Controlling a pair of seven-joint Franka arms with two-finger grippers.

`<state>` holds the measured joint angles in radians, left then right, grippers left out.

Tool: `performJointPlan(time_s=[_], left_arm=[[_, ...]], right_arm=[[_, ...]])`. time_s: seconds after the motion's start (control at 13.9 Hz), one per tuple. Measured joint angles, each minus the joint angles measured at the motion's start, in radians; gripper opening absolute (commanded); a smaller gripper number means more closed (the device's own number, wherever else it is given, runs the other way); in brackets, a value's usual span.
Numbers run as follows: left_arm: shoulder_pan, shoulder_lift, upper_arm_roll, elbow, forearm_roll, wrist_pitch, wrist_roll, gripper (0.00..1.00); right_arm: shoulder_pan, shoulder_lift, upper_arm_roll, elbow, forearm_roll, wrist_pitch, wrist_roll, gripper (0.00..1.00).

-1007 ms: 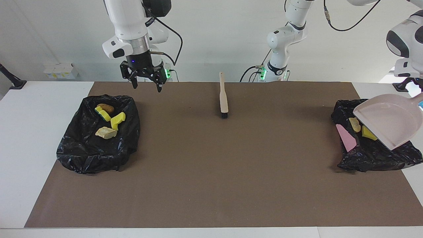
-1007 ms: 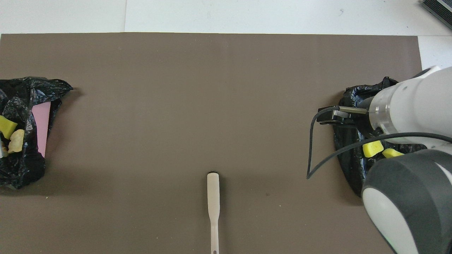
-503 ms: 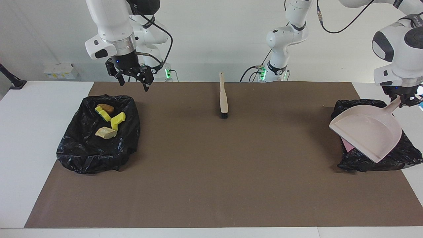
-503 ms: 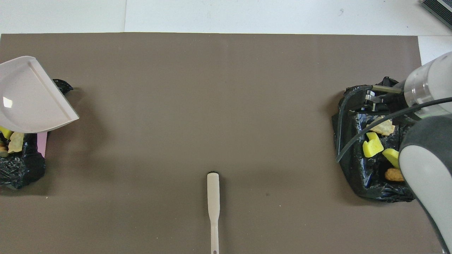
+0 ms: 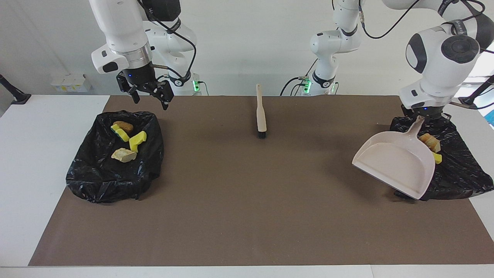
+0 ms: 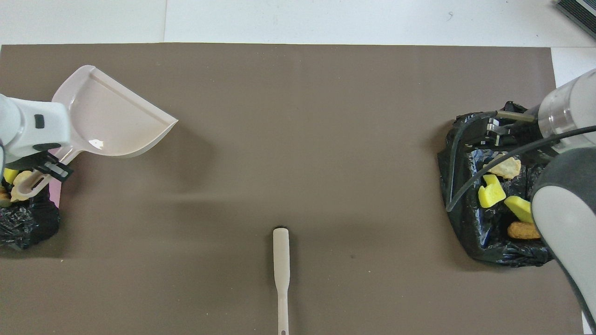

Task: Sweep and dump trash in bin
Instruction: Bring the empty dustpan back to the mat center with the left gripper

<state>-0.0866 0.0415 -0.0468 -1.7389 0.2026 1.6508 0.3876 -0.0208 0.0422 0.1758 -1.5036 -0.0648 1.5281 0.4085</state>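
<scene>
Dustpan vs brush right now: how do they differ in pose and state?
The dustpan hangs tilted in the air, held by its handle in the left gripper; the brush lies flat on the mat, untouched. The dustpan is beside a black bin bag; the brush lies mid-table. Both are beige.

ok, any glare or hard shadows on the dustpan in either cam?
Overhead view: a small bright glint sits on the dustpan floor near its handle, and a soft, diffuse shadow spreads on the brown mat beside it. Facing view: no glare on the dustpan, only a faint soft shadow on the mat under it.
</scene>
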Motion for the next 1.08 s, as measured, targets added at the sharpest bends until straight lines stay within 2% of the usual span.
performJointPlan(time_s=[0.43,0.65,0.86,1.08], left_arm=[[-0.205,-0.003,-0.002,-0.005,-0.147,0.013,-0.418,0.00],[-0.283,0.013,-0.002,-0.015,-0.209,0.079,-0.557,0.00],[-0.351,0.066,-0.001,-0.023,-0.238,0.168,-0.690,0.00],[-0.424,0.164,-0.002,-0.026,-0.240,0.282,-0.797,0.00]], right_arm=[[-0.031,0.000,0.000,0.000,0.017,0.007,0.000,1.00],[-0.037,0.000,0.001,0.000,0.019,0.007,-0.021,1.00],[-0.038,0.000,0.001,0.000,0.019,0.007,-0.052,1.00],[-0.038,0.000,0.001,0.000,0.019,0.007,-0.053,1.00]])
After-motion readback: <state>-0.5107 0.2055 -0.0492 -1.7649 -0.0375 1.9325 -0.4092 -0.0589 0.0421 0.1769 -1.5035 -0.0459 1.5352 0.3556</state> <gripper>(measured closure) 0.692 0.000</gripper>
